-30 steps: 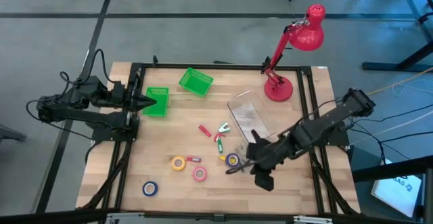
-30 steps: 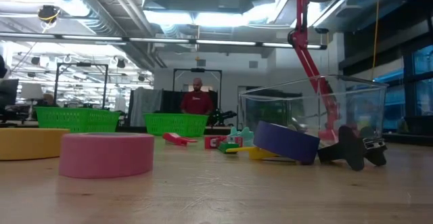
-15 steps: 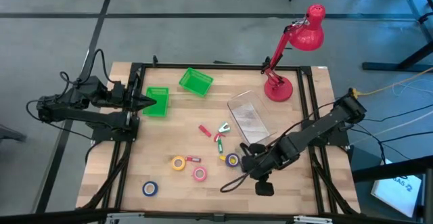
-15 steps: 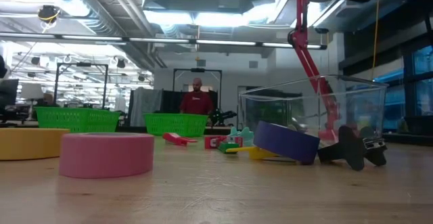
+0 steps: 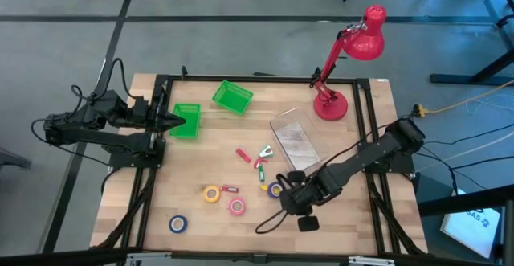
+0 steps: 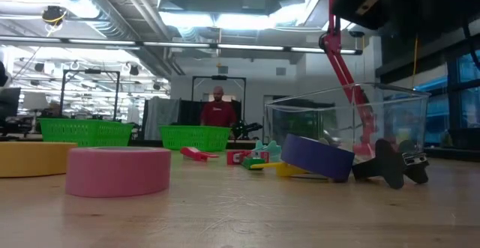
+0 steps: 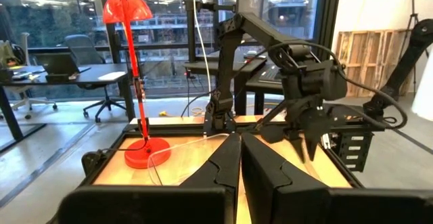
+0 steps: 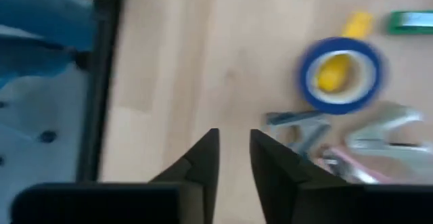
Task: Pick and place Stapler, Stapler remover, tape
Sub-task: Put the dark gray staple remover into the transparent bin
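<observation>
Your right gripper (image 5: 281,204) hangs low over the table, just beside the blue tape roll (image 5: 275,190) on the side away from the red lamp (image 5: 351,47). In its own wrist view the two dark fingers (image 8: 203,158) sit close together with only a thin gap and nothing between them, so it is slightly open and empty. That same view shows the blue tape roll (image 8: 342,74) tilted, propped on something yellow that shows inside its ring, and metal clips (image 8: 379,135) beside it; it is too blurred for you to tell what those clips are.

From the blue tape roll outward, away from the lamp: the pink tape roll (image 5: 236,206) is near, the yellow tape roll (image 5: 212,194) just past it, and a second blue roll (image 5: 178,223) sits well apart near the table's front edge. A small cluster of red and green pieces (image 5: 259,159) lies between the rolls and the clear plastic box (image 5: 294,141), which rests between the cluster and the lamp base. You cannot pick out the stapler or the stapler remover with any certainty.

Two green bins (image 5: 232,97) sit at the far side of the table from the rolls. Your left gripper (image 5: 178,120) waits beside the nearer green bin (image 5: 189,115), fingers (image 7: 223,166) pressed together and empty.

In the low view a person (image 6: 217,113) stands in the room behind the table.
</observation>
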You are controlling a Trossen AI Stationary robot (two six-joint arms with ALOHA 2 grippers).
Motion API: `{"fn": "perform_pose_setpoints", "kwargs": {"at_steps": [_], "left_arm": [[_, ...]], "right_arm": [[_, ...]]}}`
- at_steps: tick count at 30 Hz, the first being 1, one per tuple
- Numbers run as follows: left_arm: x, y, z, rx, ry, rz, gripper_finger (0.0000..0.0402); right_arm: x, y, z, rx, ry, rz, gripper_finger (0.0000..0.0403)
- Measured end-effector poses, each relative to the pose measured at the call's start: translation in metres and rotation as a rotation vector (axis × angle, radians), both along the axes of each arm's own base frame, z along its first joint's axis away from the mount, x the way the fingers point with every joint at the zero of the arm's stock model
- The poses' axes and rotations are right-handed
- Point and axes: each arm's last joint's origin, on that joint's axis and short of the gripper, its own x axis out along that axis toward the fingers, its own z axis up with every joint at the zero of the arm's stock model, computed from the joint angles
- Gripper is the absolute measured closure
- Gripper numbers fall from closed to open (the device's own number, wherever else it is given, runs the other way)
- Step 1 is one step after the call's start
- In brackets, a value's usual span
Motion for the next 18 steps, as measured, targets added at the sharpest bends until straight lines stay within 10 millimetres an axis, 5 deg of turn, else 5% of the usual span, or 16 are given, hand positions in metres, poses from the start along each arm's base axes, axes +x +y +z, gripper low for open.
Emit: {"fn": "perform_pose_setpoints", "kwargs": {"at_steps": [11, 18], "left_arm": [[0.0, 0.0, 0.0, 0.0, 0.0, 0.0, 0.0391], [0.0, 0.0, 0.0, 0.0, 0.0, 0.0, 0.0395]], "right_arm": [[0.001, -0.01, -0.003, -0.074, 0.02, -0.159, 0.0184], [-0.011, -0.007, -0.024, -0.186, 0.023, 0.028, 0.0151]]}}
